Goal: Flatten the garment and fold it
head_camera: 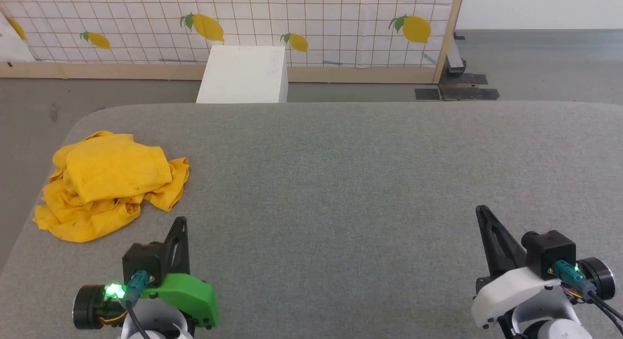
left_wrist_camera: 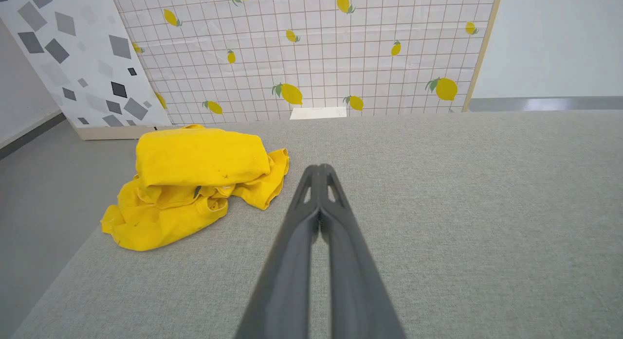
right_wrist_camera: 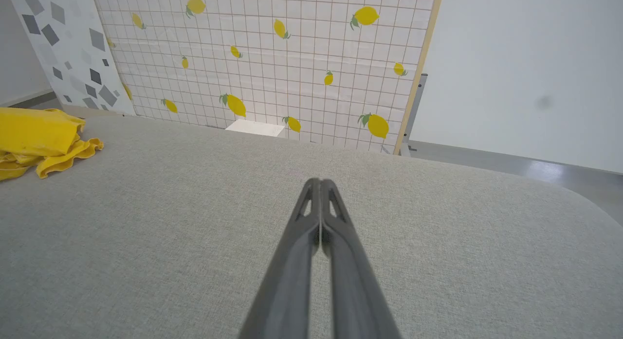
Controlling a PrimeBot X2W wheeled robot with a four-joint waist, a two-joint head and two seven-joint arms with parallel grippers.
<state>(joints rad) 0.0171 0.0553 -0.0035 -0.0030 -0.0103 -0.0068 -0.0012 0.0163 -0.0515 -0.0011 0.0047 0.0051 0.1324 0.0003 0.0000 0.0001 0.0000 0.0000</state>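
Observation:
The yellow garment lies crumpled in a heap near the left edge of the grey table, no print showing. It also appears in the left wrist view as a bunched pile, and at the left edge of the right wrist view. My left gripper hovers just right of and nearer than the heap, shut and empty, fingertips together. My right gripper sits far across the table at the lower right, also shut on nothing.
A white box stands on the floor beyond the table's far edge. Behind it runs a lemon-print tiled panel with a wooden frame. The garment lies close to the table's left edge, with grey floor beyond.

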